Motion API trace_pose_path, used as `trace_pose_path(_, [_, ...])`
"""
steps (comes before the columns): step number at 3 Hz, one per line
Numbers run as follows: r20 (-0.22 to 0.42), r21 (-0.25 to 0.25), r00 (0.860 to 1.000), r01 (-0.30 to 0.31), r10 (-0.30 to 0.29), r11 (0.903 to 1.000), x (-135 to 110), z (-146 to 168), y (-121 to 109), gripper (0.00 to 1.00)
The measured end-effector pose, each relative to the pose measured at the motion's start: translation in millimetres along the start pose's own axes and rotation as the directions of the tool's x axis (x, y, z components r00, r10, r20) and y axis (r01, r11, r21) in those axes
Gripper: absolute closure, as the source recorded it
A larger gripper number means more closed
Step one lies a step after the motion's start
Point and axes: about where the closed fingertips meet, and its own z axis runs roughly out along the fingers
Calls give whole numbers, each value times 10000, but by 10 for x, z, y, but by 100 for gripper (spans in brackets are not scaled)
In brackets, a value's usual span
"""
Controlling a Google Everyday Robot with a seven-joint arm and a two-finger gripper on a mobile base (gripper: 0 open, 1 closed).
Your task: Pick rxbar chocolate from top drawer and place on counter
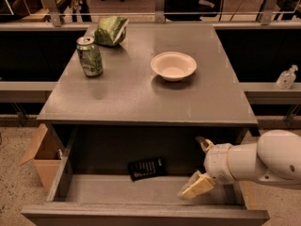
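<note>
Top drawer (94,194) is seen pulled out fully below the front edge of the worktop (141,98); its low side walls and front rim are in view.

Rxbar chocolate (147,167) is noted flat on the drawer floor, toward the back wall and about mid-width, slightly skewed to the drawer's edges. It is touched by nothing. Bare grey floor is seen to its left up to the side wall, and between it and the front rim.

Pincer (191,168) is held inside the drawer's right part, to the right of the bar and apart from it. Its fingers are spread wide, one up near the underside of the worktop's front edge, one down just over the floor; nothing is held between them. The white arm is entered over the right side wall.

On the worktop: can (90,56) at back left, green bag (111,30) behind it by the rear edge, white bowl (173,65) right of centre. Open surface is recorded from bowl and can to the front edge.

Cardboard box (42,157) is on the ground just beside the drawer's left wall.
</note>
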Motion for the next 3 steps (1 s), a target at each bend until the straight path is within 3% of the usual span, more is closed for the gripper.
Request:
trace_pose_path(1, [386,-67,9992,-82,84,9999,-77,199,-63,0])
trace_pose_path(2, [63,-250,9999,-78,79,9997,-184,755,4,0])
trace_pose_path(3, [66,-250,9999,-77,78,9997,-185,755,4,0])
